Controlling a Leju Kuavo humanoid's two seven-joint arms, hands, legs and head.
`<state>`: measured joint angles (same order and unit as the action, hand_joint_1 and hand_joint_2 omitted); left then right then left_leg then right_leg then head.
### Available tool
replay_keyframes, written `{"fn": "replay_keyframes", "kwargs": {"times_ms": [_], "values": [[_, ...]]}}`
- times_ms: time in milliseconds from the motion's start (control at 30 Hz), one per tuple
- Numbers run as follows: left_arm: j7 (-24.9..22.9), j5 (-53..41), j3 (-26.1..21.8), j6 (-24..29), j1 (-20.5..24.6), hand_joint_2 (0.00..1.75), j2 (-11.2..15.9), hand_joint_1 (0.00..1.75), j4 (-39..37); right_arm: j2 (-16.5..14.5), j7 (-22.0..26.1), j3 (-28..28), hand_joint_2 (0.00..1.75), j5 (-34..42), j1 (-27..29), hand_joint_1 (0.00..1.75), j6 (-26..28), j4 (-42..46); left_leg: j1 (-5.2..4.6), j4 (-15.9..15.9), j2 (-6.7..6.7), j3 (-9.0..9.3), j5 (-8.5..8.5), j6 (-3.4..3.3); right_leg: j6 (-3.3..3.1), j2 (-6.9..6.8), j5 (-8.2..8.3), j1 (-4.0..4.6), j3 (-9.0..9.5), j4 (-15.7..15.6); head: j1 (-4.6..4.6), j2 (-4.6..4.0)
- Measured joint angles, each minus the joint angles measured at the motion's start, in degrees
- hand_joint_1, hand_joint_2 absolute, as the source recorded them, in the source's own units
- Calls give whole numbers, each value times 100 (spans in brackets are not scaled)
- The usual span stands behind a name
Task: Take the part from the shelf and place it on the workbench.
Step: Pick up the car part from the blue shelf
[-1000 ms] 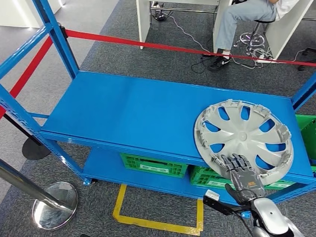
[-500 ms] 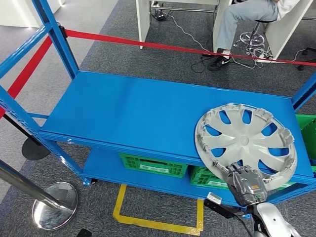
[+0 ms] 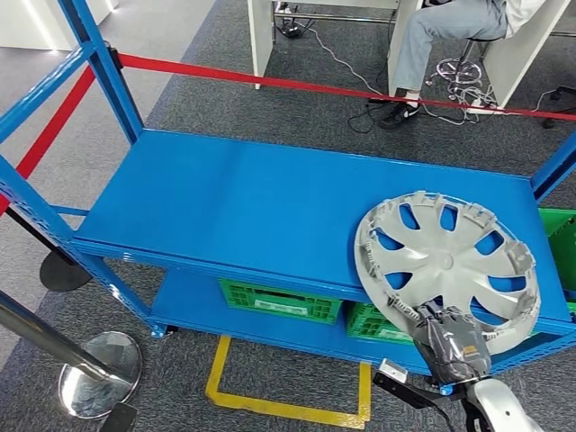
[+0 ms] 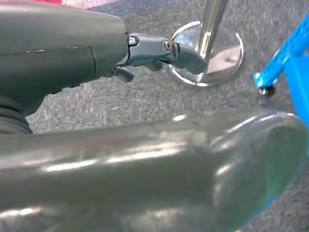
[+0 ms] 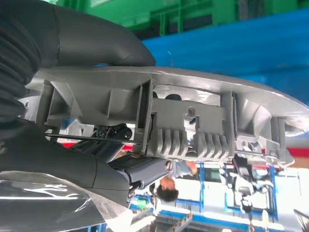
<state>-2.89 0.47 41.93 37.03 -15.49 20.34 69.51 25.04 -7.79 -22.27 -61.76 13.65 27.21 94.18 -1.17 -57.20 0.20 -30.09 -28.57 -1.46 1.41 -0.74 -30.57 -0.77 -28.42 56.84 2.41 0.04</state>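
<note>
Nearest to us in the head view, the right hand [image 3: 452, 344] grips the near rim of the wheel cover [image 3: 448, 265]; its fingers lie over the rim, and the arm behind it is cut off by the picture's lower edge. The right wrist view supplies what the head view hides: the wheel cover [image 5: 189, 121] is seen edge-on, its ribbed clips and inner tabs exposed, with the thumb on 1 face and the dark fingers [image 5: 146, 171] closed against the other.

The wheel cover lies at the right end of the blue shelf [image 3: 258, 202], on its upper deck, overhanging the front edge slightly. We cannot tell whether its near rim is lifted clear of the deck.

In the left wrist view, the left hand [image 4: 160, 50] hangs above grey carpet, its fingers bent with nothing between them; much of the picture is masked by a blurred dark surface. Beyond the fingers stands the chrome stanchion base [image 4: 209, 53], which the head view places at lower left [image 3: 98, 373].

Below the upper deck, green crates [image 3: 282, 301] sit on the lower shelf, partly hidden by the deck's front edge. Farther back, a red rope [image 3: 326, 90] crosses the carpet, and beyond it a seated person [image 3: 441, 40] is cut off at the upper edge.
</note>
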Motion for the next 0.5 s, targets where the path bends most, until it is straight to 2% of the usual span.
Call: {"fn": "replay_keyframes", "kwargs": {"times_ms": [133, 267, 367, 500], "values": [[325, -166, -584, -328, -162, 0, -146, 0, 7, -9, 250, -10, 175, -272, 67, 175, 483, 235, -1, 0, 0, -7, 0, 0, 0, 0, 0, 0, -5, 0, 1, 0], [872, -65, -1141, -736, -246, 0, -422, 0, -78, -22, 525, -28, 175, -597, 69, 175, 980, 487, -1, 0, 0, -16, 0, 0, 0, -2, 0, -1, -12, 0, 1, 0], [1286, 21, -1547, -975, -251, 0, -690, 0, -280, -78, 861, 8, 175, -783, 69, 175, 1110, 727, -2, 0, 0, -19, 0, 0, 0, -3, 0, -1, -16, 0, 1, 0], [1488, 38, -1918, -1081, -242, 0, -932, 0, -522, -177, 1166, 91, 175, -879, 67, 175, 1167, 994, -2, 0, -1, -20, 0, 0, 0, -5, 0, -1, -19, 0, 1, 0]]}}
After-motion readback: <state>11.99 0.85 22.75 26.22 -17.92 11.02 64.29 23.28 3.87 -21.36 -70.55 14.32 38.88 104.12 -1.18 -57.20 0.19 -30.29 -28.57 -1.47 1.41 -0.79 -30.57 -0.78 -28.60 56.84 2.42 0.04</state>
